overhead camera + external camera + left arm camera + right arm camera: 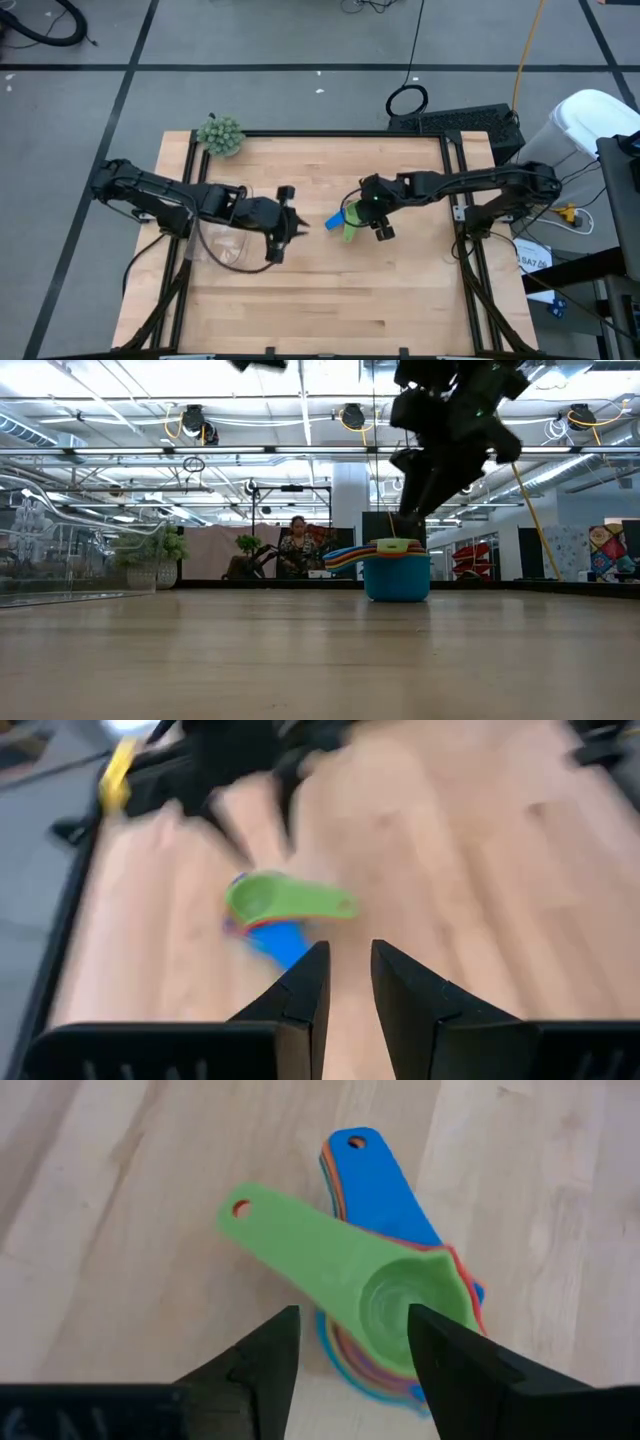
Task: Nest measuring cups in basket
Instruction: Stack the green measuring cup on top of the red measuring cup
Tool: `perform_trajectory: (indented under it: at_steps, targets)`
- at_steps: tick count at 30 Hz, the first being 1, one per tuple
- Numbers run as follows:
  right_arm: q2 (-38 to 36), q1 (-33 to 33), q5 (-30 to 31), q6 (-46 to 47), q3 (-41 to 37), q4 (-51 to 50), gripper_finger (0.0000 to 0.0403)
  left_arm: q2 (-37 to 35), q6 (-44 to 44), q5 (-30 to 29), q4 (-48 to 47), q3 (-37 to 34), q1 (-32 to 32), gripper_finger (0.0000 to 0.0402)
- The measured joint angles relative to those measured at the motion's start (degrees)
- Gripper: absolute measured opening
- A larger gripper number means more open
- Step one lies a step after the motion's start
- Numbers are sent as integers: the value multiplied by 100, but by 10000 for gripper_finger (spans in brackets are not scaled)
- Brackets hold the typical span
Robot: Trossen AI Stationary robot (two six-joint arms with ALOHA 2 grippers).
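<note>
The measuring cups (347,220) stand nested in one stack on the bare table, right of its middle. A large light blue cup (397,580) is at the bottom. A green cup (390,1295) is on top, its handle (285,1230) turned aside from the blue handle (370,1170) of the stack. My right gripper (350,1350) hangs open just above the stack, a finger on either side of the green bowl; I see no touch. My left gripper (348,990) hovers left of the stack, pointing at it, with a narrow gap and nothing in it. The clear basket (225,248) lies under my left arm.
A fuzzy green ball (220,135) sits at the table's far left corner. Bare wood lies between the stack and the basket and along the near edge (320,320). A person shows far off in the room beyond the table (297,545).
</note>
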Motion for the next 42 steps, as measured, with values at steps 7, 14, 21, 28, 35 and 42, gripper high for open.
perform_trajectory:
  at_steps: [7,14,21,28,35,42]
  targets:
    - [-222,601,789,980,8,-733,180,524,-604,-140,406,4,201,84]
    - [-216,1417,896,2535,-691,-438,180,1173,-1067,-693,1029,4,50,138]
    - [-218,2141,1492,3557,-1309,429,180,1479,-1644,-848,1125,4,52,253]
    - [-224,2335,2145,3042,-1407,2069,179,1663,-1253,-852,756,4,333,334]
    - [-222,2271,2156,3292,-1442,1974,135,1660,-1062,-859,-81,2,687,299]
    - [-177,2298,2153,3873,-1775,2219,40,1848,-543,-807,-368,2,1030,164]
